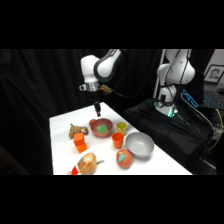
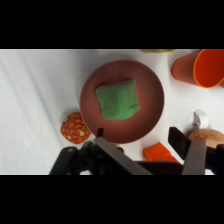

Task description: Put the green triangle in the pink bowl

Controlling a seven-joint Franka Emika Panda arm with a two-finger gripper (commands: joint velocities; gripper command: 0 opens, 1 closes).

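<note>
The green triangle lies flat inside the pink bowl, which stands on the white table towards its far edge, roughly midway along it. The gripper hangs above the bowl's left part with its two fingers spread apart and nothing between them. Close around the bowl are an orange cup, an olive-yellow cup, a grey bowl and an orange block.
</note>
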